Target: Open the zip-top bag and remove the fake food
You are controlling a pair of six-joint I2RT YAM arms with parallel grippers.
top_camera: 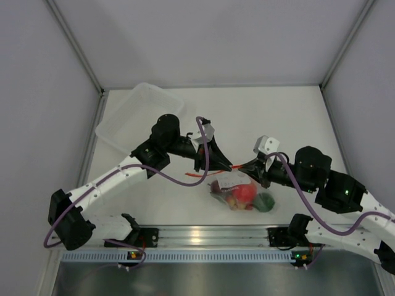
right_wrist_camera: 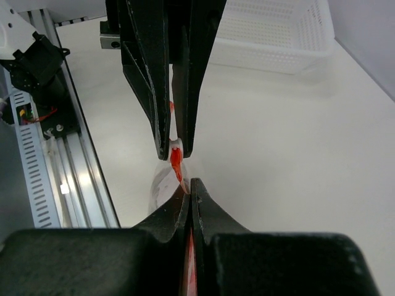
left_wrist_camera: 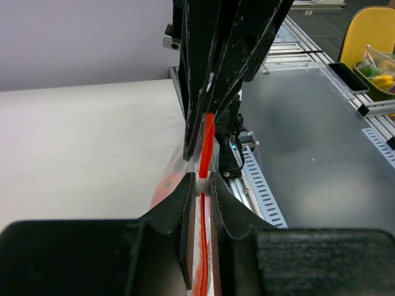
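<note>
The clear zip-top bag (top_camera: 233, 182) hangs between my two grippers near the table's front middle. Its orange-red zip strip (left_wrist_camera: 208, 132) is stretched from one gripper to the other. My left gripper (top_camera: 223, 164) is shut on the strip's left part, and the strip runs between its fingers in the left wrist view (left_wrist_camera: 202, 180). My right gripper (top_camera: 245, 166) is shut on the strip's right part (right_wrist_camera: 188, 187). Inside the bag lie the fake food pieces: a red tomato (top_camera: 246, 192), a green ball (top_camera: 265, 201) and a dark maroon piece (top_camera: 217, 187). The bag's lower part hangs above the table.
A rigid translucent tub (top_camera: 139, 114) stands at the back left, also seen in the right wrist view (right_wrist_camera: 278, 31). An aluminium rail (top_camera: 203, 234) runs along the table's near edge just below the bag. Side walls close in the table left and right.
</note>
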